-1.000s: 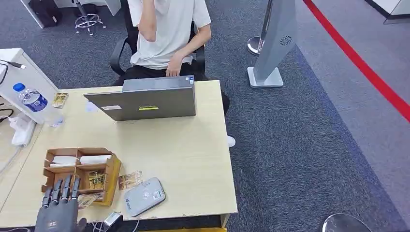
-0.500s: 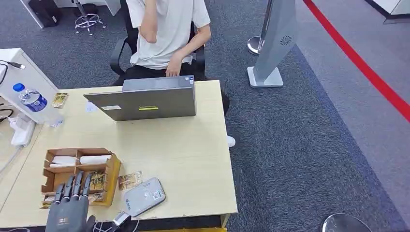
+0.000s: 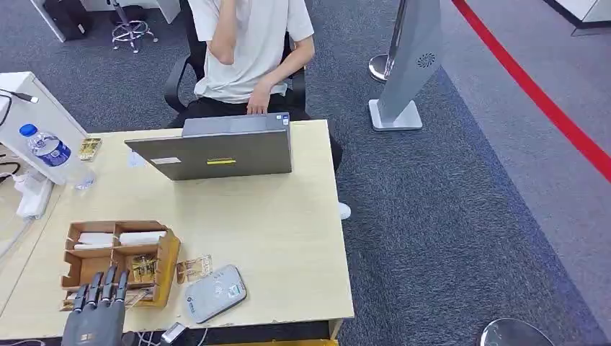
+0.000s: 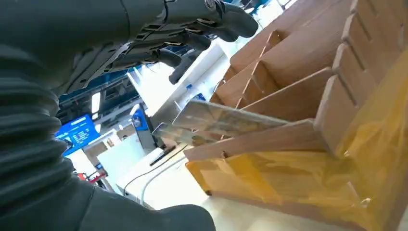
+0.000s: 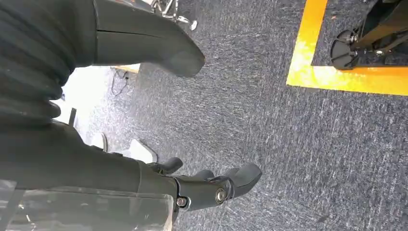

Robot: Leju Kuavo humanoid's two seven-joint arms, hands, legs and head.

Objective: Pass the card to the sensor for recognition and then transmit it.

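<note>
My left hand (image 3: 94,316) hovers over the near edge of the brown wooden organizer (image 3: 119,228), fingers spread and holding nothing. In the left wrist view its dark fingers (image 4: 192,33) stretch out above a clear-sleeved card (image 4: 226,118) that leans on the organizer's wall (image 4: 293,91), with a gap between them. More cards (image 3: 143,267) sit in a front compartment. One card (image 3: 194,268) lies on the table beside the grey card reader (image 3: 214,292). My right hand (image 5: 120,171) hangs over the carpet, fingers apart and holding nothing.
A person sits behind an open laptop (image 3: 220,153) at the far side of the table (image 3: 288,238). A water bottle (image 3: 49,150) and a white power strip (image 3: 32,196) are at the left. A grey stand (image 3: 411,65) rises from the carpet on the right.
My left hand first slid slightly right over the organizer, then sank a little. The cards and the reader have not moved.
</note>
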